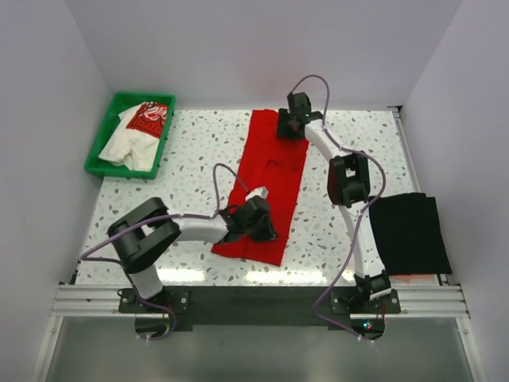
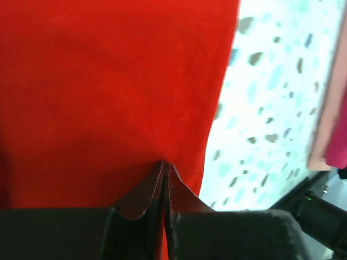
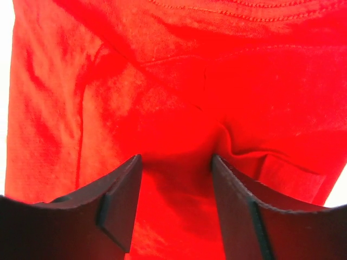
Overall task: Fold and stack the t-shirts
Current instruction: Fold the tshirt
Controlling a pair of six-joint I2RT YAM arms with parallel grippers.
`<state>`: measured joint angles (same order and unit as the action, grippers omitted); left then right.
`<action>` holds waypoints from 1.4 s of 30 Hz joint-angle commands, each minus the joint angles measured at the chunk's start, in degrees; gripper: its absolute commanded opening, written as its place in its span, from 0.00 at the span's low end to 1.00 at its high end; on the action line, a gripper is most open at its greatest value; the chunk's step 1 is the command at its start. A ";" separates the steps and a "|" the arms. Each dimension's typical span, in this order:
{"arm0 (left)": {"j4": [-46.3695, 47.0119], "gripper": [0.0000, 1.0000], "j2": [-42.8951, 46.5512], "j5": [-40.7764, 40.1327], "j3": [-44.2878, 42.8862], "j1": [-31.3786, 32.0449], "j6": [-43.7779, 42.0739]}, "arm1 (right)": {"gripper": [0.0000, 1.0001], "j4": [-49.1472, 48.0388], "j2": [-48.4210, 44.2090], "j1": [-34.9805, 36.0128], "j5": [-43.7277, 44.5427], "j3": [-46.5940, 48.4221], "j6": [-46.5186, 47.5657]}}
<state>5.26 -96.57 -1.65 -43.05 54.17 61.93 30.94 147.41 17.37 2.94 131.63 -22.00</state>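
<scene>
A bright red t-shirt [image 1: 269,179] lies folded into a long strip down the middle of the speckled table. My left gripper [image 1: 256,220] sits over its near end. In the left wrist view it [image 2: 164,164] is shut, with a sliver of red cloth [image 2: 108,81] pinched between the fingers. My right gripper [image 1: 291,123] is at the far end by the collar. Its jaws [image 3: 176,158] stand open, tips resting on the red cloth [image 3: 162,81], which bulges slightly between them. A folded black t-shirt [image 1: 408,233] lies at the right. A white t-shirt with a red print [image 1: 141,131] lies crumpled in the tray.
The green plastic tray [image 1: 95,153] stands at the far left corner. A strip of magenta cloth [image 2: 339,143] shows at the right edge of the left wrist view. White walls close in the table on three sides. Speckled tabletop [image 1: 199,151] shows between the tray and the red shirt.
</scene>
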 commanded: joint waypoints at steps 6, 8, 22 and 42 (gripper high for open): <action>0.36 0.11 -10.48 7.10 -7.66 1.64 -1.11 | 0.65 -0.96 4.81 3.46 -6.45 6.96 6.09; 0.46 0.14 -10.39 7.45 -8.71 1.64 -2.34 | 0.66 -1.49 4.99 3.46 -7.07 7.76 6.27; -5.07 0.45 10.14 5.08 -7.94 -2.58 -11.22 | 0.93 2.64 -21.96 3.03 -1.09 -4.42 -0.40; -24.25 0.51 37.25 -0.64 15.53 -9.52 -3.31 | 0.61 -2.64 -88.25 14.19 -8.64 -94.79 -21.94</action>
<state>-18.81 -59.40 -2.96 -29.26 45.01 57.01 28.77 64.73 30.81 -2.72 39.55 -39.27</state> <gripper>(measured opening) 0.505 0.627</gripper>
